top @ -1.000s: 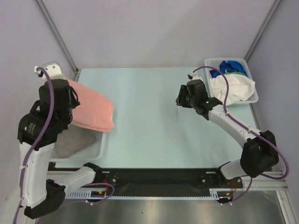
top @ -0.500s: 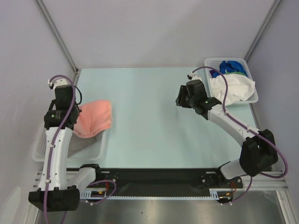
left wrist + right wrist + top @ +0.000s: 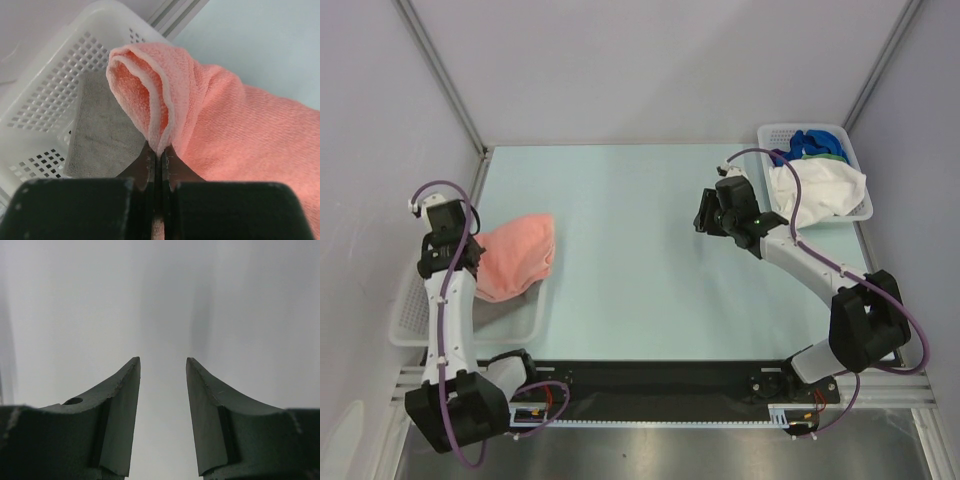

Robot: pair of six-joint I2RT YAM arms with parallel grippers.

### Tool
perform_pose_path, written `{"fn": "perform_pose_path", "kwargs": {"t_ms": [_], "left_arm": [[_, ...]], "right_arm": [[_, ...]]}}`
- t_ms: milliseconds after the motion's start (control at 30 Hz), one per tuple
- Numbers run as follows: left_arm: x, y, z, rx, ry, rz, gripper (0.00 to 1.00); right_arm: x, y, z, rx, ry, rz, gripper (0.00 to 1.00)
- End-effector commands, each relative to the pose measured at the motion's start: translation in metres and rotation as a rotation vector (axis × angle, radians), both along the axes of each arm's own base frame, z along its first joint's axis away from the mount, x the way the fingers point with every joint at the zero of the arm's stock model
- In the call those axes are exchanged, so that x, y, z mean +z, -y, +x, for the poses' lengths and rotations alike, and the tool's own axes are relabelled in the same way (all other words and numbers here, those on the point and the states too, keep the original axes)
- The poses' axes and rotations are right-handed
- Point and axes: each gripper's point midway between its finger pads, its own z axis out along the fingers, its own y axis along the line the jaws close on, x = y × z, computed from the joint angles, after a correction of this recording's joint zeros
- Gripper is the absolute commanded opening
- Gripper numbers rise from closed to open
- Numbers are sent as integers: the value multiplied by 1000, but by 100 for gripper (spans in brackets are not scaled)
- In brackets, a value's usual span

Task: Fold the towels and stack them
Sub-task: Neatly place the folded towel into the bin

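I am pinching the salmon pink towel (image 3: pixel 225 120) in my left gripper (image 3: pixel 161 155); its fingers are pressing together on the rolled edge of a fold, with cloth between them and no gap showing; the towel is lying doubled over, draping partly across the rim of the left basket (image 3: pixel 55 85) and partly onto the table (image 3: pixel 640 220); I am judging this to be the placing step, with the pink towel folded but not yet seated squarely on the stack. The grey towel (image 3: pixel 105 130) is lying flat inside that basket, beneath the edge of the pink one; I am treating it as folded and stacked, forming the bottom layer. My right gripper (image 3: pixel 162 362) is hanging over the bare table with its fingers spread and nothing between them; it is sitting near the right basket (image 3: pixel 775 131) but apart from it. In that basket the white towel (image 3: pixel 817 188) is spilling over the near rim in a loose heap; the blue towel (image 3: pixel 810 142) is bunching behind it; a sliver of green towel (image 3: pixel 840 153) is showing beside the blue. I am counting one towel done, one in hand, and three waiting to be folded; I am placing the job somewhat short of halfway.
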Motion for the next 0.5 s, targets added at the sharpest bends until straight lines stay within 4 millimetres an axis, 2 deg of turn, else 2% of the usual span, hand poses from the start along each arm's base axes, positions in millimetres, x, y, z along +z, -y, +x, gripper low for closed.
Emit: {"fn": "perform_pose_path", "kwargs": {"t_ms": [0, 167, 233, 267, 433, 467], "left_arm": [[-14, -8, 3, 45, 46, -40, 0], [-51, -19, -4, 121, 20, -92, 1], [-59, -20, -3, 137, 20, -123, 2], [-63, -21, -3, 149, 16, -142, 9], [-79, -30, -6, 199, -2, -195, 15], [-80, -31, -8, 208, -5, -201, 26]], "right_arm": [[3, -7, 4, 17, 28, 19, 47], [0, -5, 4, 20, 29, 10, 47], [-2, -4, 4, 19, 26, 4, 47], [-3, -4, 4, 23, 23, 7, 47], [-5, -4, 5, 25, 24, 12, 47], [-5, -5, 5, 26, 22, 14, 47]]}}
